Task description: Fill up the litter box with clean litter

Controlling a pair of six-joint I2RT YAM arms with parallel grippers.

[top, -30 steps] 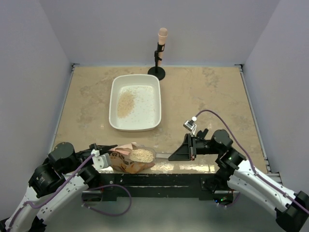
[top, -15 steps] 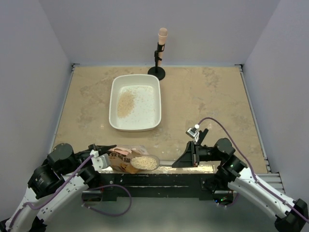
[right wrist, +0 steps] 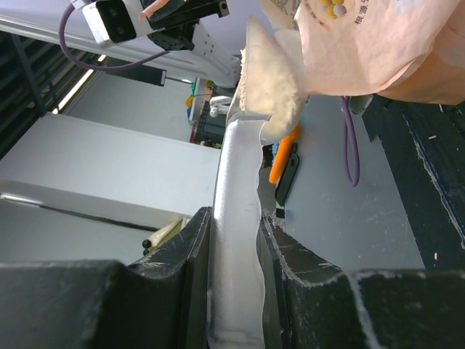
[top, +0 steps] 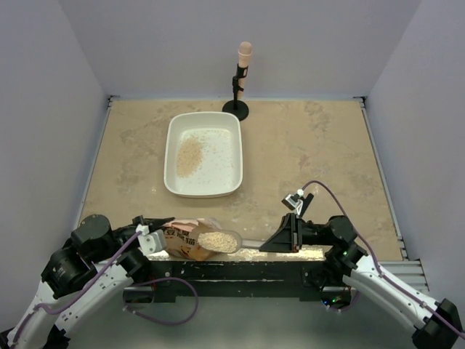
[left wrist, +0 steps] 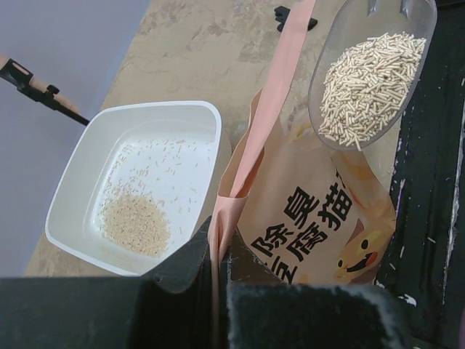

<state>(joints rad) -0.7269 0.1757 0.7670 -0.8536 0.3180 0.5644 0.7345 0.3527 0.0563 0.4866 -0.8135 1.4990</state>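
One loaded scoop (left wrist: 370, 69) marks the step in hand: carrying clean litter (left wrist: 367, 80) from the bag (left wrist: 312, 225) to the litter box (top: 203, 192). At the near edge of the worktop (top: 312, 145), around 6 o'clock in the top view, the right end effector (right wrist: 234, 240) is clamped on the scoop's white handle, with a finger pressed against each side and no gap showing. The scoop's clear bowl, heaped with pale pellets, hangs over the top of the bag. At 7 o'clock the left end effector (left wrist: 218, 254) is pinched closed on the bag's pink upper edge.

Toward 12 o'clock from the scoop, well apart from it, the litter box sits flat on the worktop. It holds only a small mound on its 9 o'clock side and a scatter of grains, so I judge the filling far from done. The next move calls for keeping the scoop level, swinging it out over the tray without spilling, then tilting it. Beyond the box, at 12 o'clock by the far wall, is a black stand (top: 238, 94) with a peach top.
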